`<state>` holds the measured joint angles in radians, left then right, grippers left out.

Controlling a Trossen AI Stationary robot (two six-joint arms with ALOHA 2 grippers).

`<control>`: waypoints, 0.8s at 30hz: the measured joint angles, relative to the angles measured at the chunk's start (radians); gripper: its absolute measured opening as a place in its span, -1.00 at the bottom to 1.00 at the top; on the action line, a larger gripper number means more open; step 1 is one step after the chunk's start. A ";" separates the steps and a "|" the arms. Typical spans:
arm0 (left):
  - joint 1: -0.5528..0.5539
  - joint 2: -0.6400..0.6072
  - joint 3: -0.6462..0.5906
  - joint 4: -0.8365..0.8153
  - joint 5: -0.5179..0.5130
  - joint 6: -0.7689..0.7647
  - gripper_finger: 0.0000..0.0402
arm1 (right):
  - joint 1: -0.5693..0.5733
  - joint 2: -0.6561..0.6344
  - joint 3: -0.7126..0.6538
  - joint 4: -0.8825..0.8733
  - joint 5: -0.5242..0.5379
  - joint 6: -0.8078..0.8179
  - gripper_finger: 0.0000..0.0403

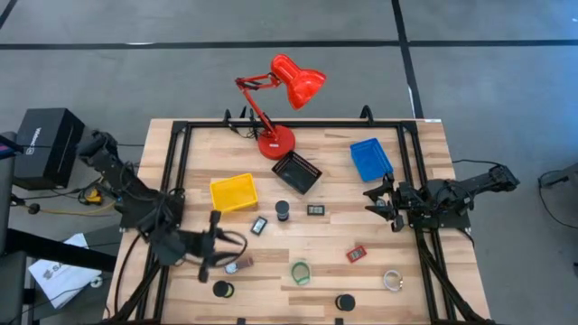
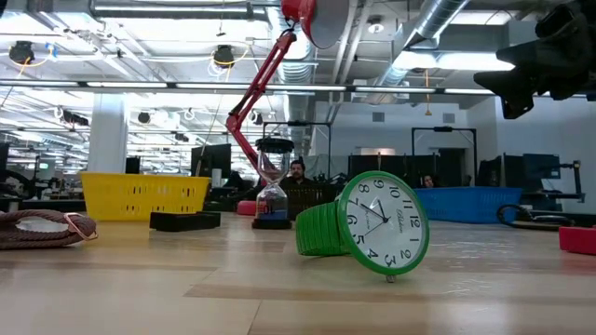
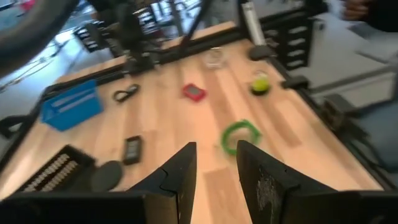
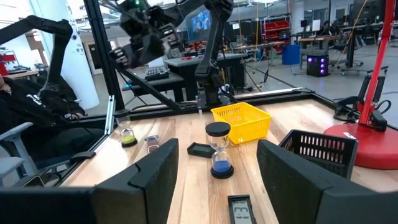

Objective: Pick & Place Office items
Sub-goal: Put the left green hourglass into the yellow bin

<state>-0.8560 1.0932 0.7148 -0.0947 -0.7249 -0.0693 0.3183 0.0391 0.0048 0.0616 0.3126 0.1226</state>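
Note:
The office items lie spread over the wooden table. Among them are a green watch (image 1: 300, 271) (image 2: 377, 223), a small hourglass (image 1: 283, 210) (image 4: 218, 149), a red piece (image 1: 357, 255), a clear ring (image 1: 392, 281), two more hourglasses (image 1: 345, 302) (image 1: 222, 290), black rectangular pieces (image 1: 259, 226) (image 1: 316, 209) and a brown-strapped watch (image 1: 239, 264). My left gripper (image 1: 219, 246) (image 3: 217, 180) hovers open above the near left part of the table, pointing toward the green watch (image 3: 239, 135), with nothing between its fingers. My right gripper (image 1: 379, 200) (image 4: 217, 180) waits open at the right side.
A yellow tray (image 1: 233, 192), a black mesh tray (image 1: 296, 171) and a blue tray (image 1: 370, 158) stand across the far half of the table. The red desk lamp (image 1: 275, 140) stands at the far edge. Black frame rails (image 1: 176, 171) run along the table's sides.

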 joint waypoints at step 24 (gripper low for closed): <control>-0.108 0.000 -0.036 0.068 0.236 -0.043 -0.46 | 0.000 0.000 0.000 0.000 0.000 0.004 0.04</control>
<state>-0.9638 1.0931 0.6785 -0.0268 -0.4885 -0.1123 0.3183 0.0391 0.0047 0.0616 0.3126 0.1264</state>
